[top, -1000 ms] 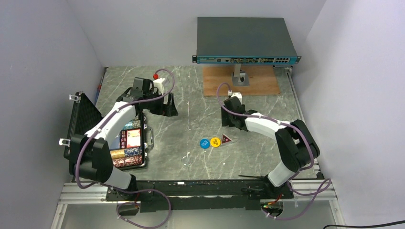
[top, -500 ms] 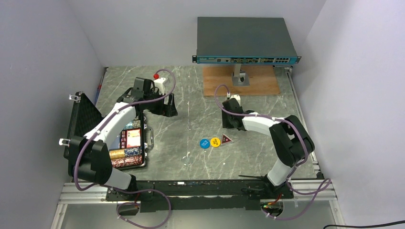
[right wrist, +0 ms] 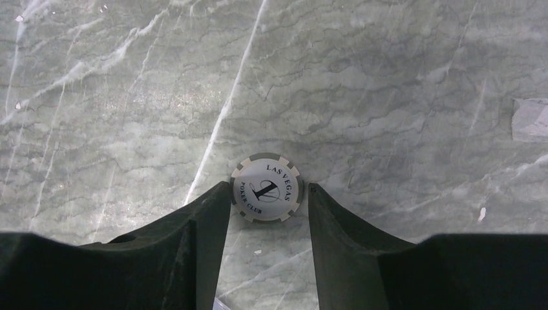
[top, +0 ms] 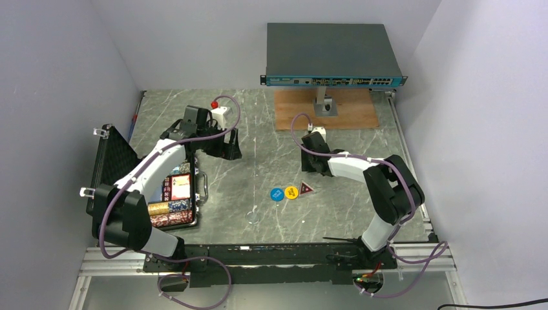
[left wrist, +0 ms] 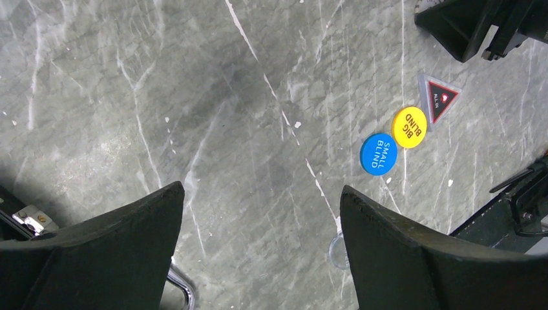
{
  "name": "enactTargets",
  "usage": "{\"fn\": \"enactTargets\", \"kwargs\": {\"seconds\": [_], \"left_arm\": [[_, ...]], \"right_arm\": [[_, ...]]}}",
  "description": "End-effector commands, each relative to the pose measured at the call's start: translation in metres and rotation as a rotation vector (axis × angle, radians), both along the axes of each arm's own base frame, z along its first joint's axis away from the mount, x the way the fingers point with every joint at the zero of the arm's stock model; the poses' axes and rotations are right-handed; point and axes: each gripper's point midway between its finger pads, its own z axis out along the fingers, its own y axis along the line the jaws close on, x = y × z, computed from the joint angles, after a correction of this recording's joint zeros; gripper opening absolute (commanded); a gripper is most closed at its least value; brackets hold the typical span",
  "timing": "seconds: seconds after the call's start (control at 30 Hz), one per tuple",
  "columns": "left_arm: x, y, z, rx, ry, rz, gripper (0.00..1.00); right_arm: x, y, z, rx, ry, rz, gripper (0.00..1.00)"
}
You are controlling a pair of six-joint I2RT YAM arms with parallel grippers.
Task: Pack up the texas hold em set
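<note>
The right gripper (right wrist: 269, 194) is reaching down to the marbled counter (right wrist: 388, 97), and its jaws are standing only narrowly apart around a grey-and-white poker chip (right wrist: 266, 187) lying flat at the centre of the wrist view. The left-hand finger (right wrist: 207, 219) is touching the chip's edge, while a thin sliver of counter is showing between the chip and the other finger, so nothing is being gripped.

The left gripper (left wrist: 262, 194) is hovering over bare counter with its jaws spread wide and holding nothing. In the right part of its wrist view a blue disc (left wrist: 378, 154), a yellow disc (left wrist: 408, 127) and a red triangular token (left wrist: 441, 98) are lying in a slanting row, each touching or just beside the next.

In the overhead view the black briefcase (top: 115, 166) is sitting open at the left of the frame, its foam-lined lid standing up. Rows of chips (top: 173, 216) and a red-and-white card box (top: 181, 186) are lying inside. The three markers are resting near the centre of the frame, well apart from the briefcase.
</note>
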Motion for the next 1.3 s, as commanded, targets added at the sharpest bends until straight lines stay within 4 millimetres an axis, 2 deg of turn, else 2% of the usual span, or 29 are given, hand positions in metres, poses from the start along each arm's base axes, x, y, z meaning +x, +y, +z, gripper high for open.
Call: {"fn": "enactTargets", "kwargs": {"seconds": [0.0,0.23,0.4,0.73,0.97,1.1,1.27], "left_arm": [[0.006,0.002,0.026,0.011,-0.08,-0.001,0.92],[0.009,0.005,0.02,0.034,-0.064,0.004,0.92],[0.006,-0.004,0.021,-0.015,-0.046,-0.021,0.92],[0.004,-0.019,0.019,-0.183,0.047,-0.062,0.92],[0.004,-0.024,0.003,-0.311,0.199,-0.074,0.92],[-0.001,-0.038,-0.004,-0.42,0.29,-0.107,0.9],[0.0,-0.042,-0.012,-0.457,0.342,-0.103,0.89]], "right_arm": [[0.004,-0.001,-0.001,0.033,-0.015,-0.03,0.49],[0.0,-0.001,-0.005,0.037,0.013,-0.033,0.44],[-0.001,0.005,-0.004,0.036,0.002,-0.006,0.44],[0.006,0.036,0.025,0.063,-0.093,0.074,0.42],[0.006,0.074,0.046,0.1,-0.151,0.166,0.41],[-0.001,0.1,0.061,0.132,-0.18,0.231,0.41],[-0.015,0.133,0.08,0.202,-0.216,0.307,0.41]]}}
